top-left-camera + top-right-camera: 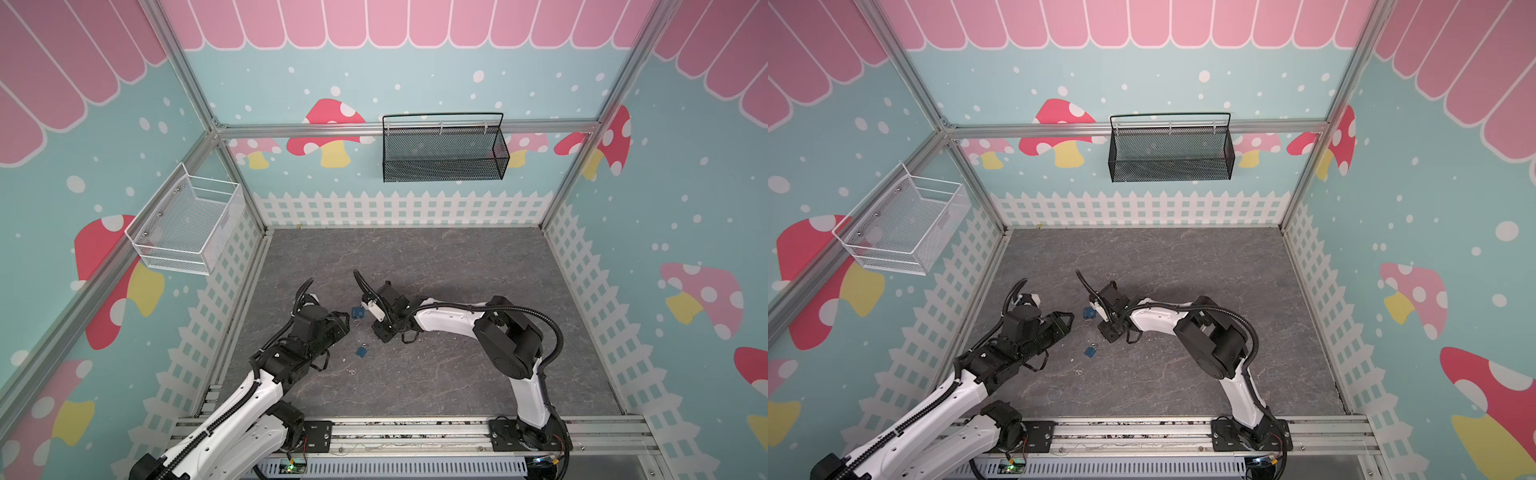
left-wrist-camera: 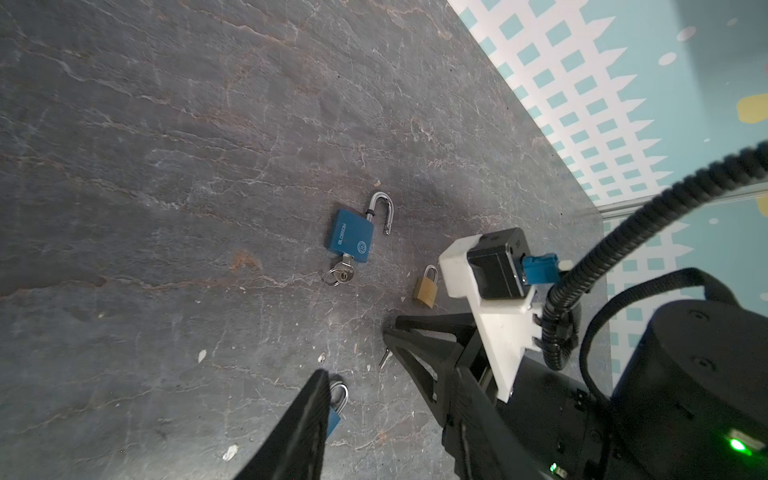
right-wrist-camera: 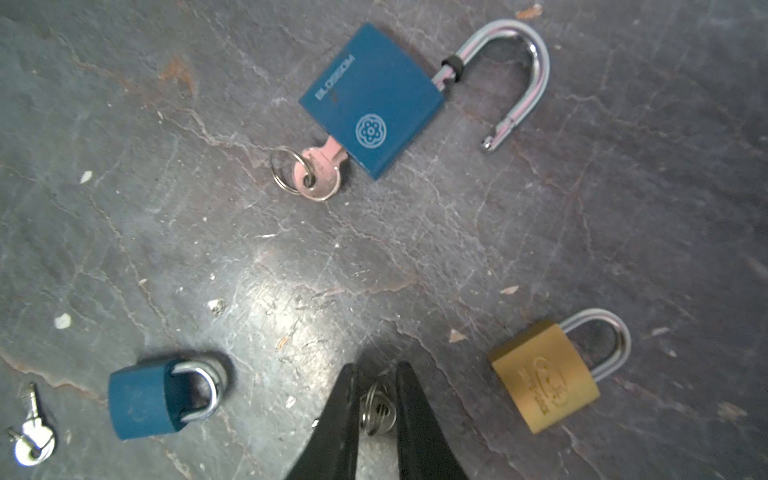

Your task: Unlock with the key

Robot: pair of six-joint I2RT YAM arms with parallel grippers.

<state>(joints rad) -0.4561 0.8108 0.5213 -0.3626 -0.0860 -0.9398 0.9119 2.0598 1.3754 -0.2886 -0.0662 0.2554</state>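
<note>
In the right wrist view my right gripper [image 3: 377, 366] is closing on a small key [image 3: 376, 409] by its ring. The key's tip [image 2: 384, 357] pokes out beside the right gripper's fingers in the left wrist view. A small blue padlock [image 3: 143, 401] and a brass padlock [image 3: 544, 380] lie shut on either side of that gripper. A large blue padlock [image 3: 372, 99] lies farther off with its shackle open and its own key [image 3: 320, 174] in it. My left gripper [image 2: 386, 374] is open and empty, one finger [image 2: 303, 424] covering part of the small blue padlock [image 2: 334, 417].
A loose key [image 3: 31, 440] on a ring lies past the small blue padlock. Both top views show the large blue padlock [image 1: 357, 311] between the two grippers and the small one [image 1: 362, 351] nearer the front. A black basket [image 1: 444, 149] and a white basket [image 1: 187, 224] hang on the walls.
</note>
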